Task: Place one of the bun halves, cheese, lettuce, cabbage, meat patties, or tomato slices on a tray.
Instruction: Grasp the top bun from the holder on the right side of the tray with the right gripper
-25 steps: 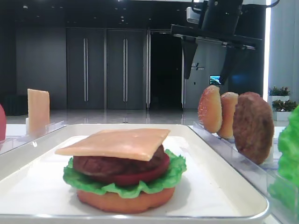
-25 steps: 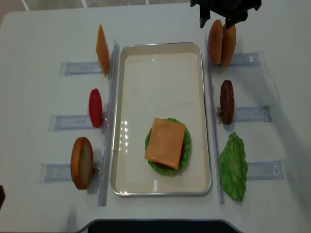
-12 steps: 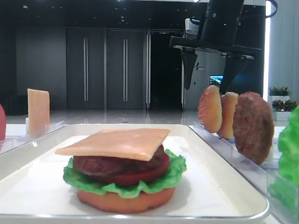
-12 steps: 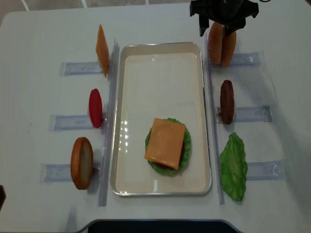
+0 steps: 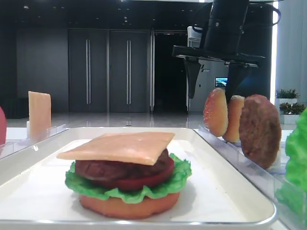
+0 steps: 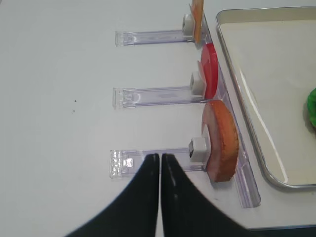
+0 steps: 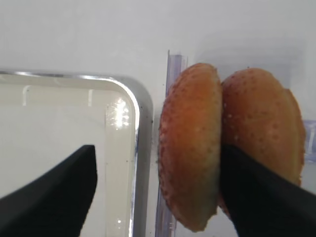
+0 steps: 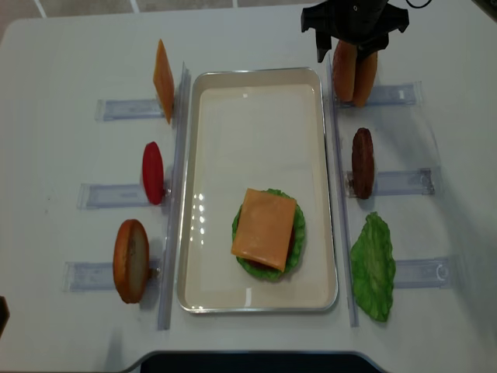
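Two sesame bun halves stand on edge in the back right rack, the left one (image 7: 190, 148) (image 8: 344, 71) pressed against the right one (image 7: 264, 133). My right gripper (image 7: 157, 153) (image 8: 345, 48) (image 5: 214, 84) is open and straddles the left bun; one finger hangs over the corner of the white tray (image 7: 131, 98) (image 8: 256, 71), the other sits at the seam between the buns. On the tray lies a stack topped by cheese (image 8: 265, 227) (image 5: 120, 146). My left gripper (image 6: 160, 158) is shut and empty, beside the front left rack.
Left racks hold a cheese slice (image 8: 162, 80), a tomato slice (image 8: 153, 172) and a bun half (image 8: 130, 260) (image 6: 219, 140). Right racks hold a meat patty (image 8: 362, 162) (image 5: 260, 130) and lettuce (image 8: 373, 266).
My right gripper has come down onto the back right buns, staying open; its fingers now reach around the left bun. The left gripper has not moved.
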